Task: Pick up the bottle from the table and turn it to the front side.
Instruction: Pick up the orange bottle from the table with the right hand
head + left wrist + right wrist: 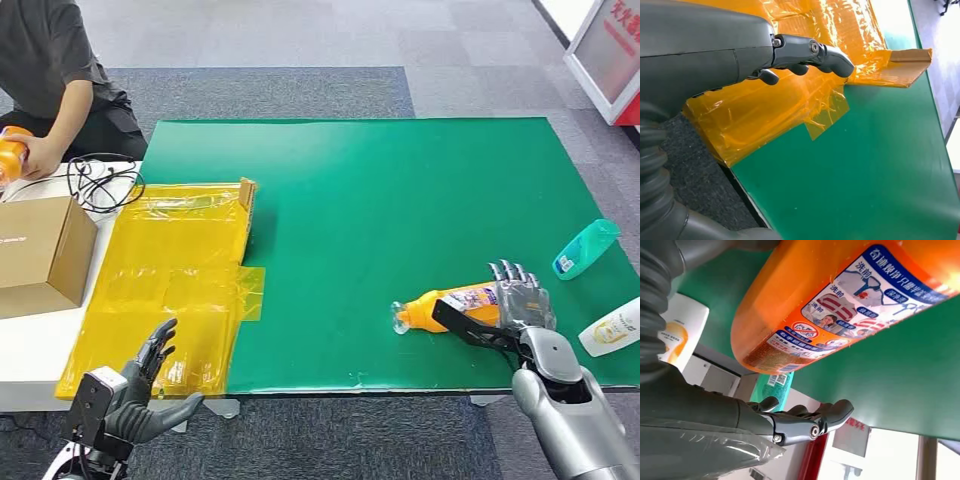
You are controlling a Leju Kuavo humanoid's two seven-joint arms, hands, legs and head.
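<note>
The right hand point(523, 303) is open at the base end of the orange bottle point(445, 308), fingers straight and thumb along the near side, so it has no hold yet. The bottle lies on its side on the green table point(362, 230) near the front edge, cap pointing left. Judging from this, the grasp is not yet made; closing the hand, lifting and turning to the front remain. The left hand point(147, 385) hangs spread and empty.

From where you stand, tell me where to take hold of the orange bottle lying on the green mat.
Grip the orange bottle across its broad labelled body, coming from the base end on the robot's right, where the right hand already sits. It lies flat, its narrow neck pointing left, too slim to hold steadily.
</note>
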